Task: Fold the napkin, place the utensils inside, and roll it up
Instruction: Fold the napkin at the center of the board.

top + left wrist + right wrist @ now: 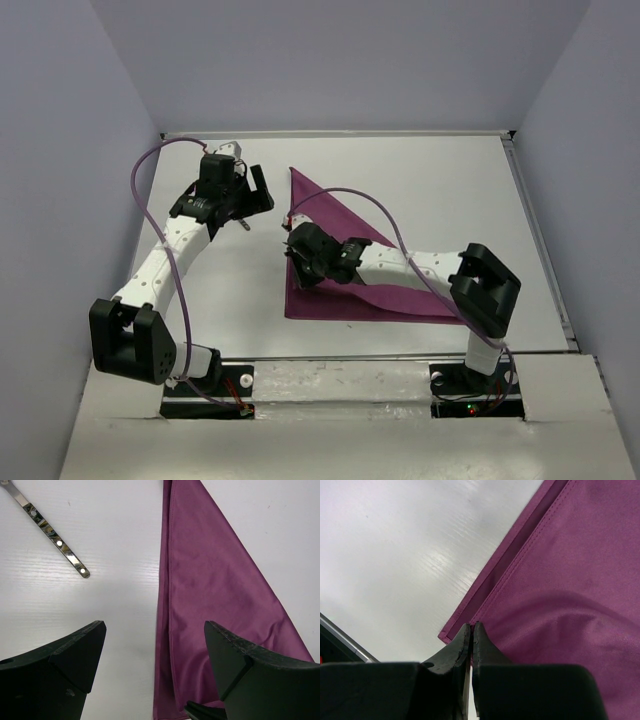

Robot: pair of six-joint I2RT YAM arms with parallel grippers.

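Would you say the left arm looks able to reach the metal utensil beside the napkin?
Probably yes: its fingers stand open, and the utensil lies on bare table just ahead, apart from the napkin, nothing covering it.

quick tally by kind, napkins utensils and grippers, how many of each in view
napkin: 1
utensil: 1 in view
grippers: 2, left gripper open, right gripper shut
total: 4

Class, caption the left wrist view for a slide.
Open left gripper over the edge of the folded napkin; a utensil lies apart.
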